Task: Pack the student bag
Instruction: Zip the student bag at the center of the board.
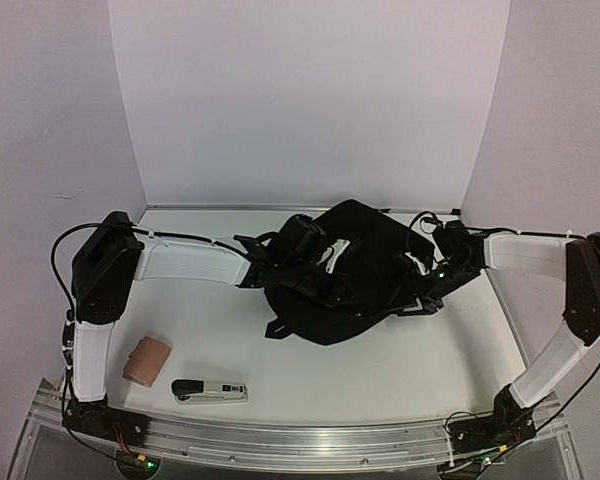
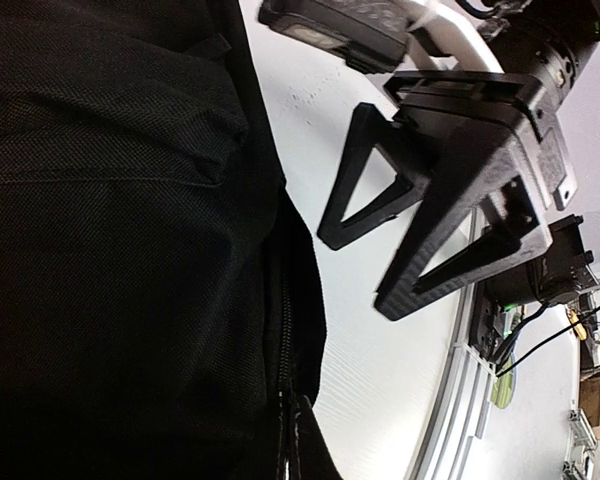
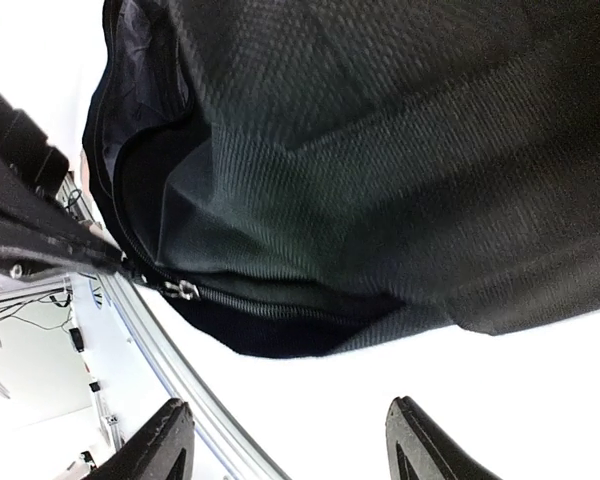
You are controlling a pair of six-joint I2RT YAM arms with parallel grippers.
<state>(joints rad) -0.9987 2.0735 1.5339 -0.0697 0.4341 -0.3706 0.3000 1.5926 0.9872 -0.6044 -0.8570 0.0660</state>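
The student bag (image 1: 350,265) is a large black backpack lying at mid-table. It fills the left half of the left wrist view (image 2: 110,250) and the top of the right wrist view (image 3: 380,130). My left gripper (image 1: 278,270) is at the bag's left side, its fingers (image 2: 292,440) pressed together on the fabric edge by the zip (image 2: 283,330). My right gripper (image 1: 420,298) is at the bag's right side, just off the fabric. It is open and empty (image 3: 290,440), over bare table below the bag's zip pull (image 3: 185,290). It shows in the left wrist view (image 2: 400,230) too.
A small pink pencil case (image 1: 145,360) and a black and white stapler (image 1: 210,390) lie at the near left. The metal rail (image 1: 300,440) runs along the front edge. White walls close in the back and sides.
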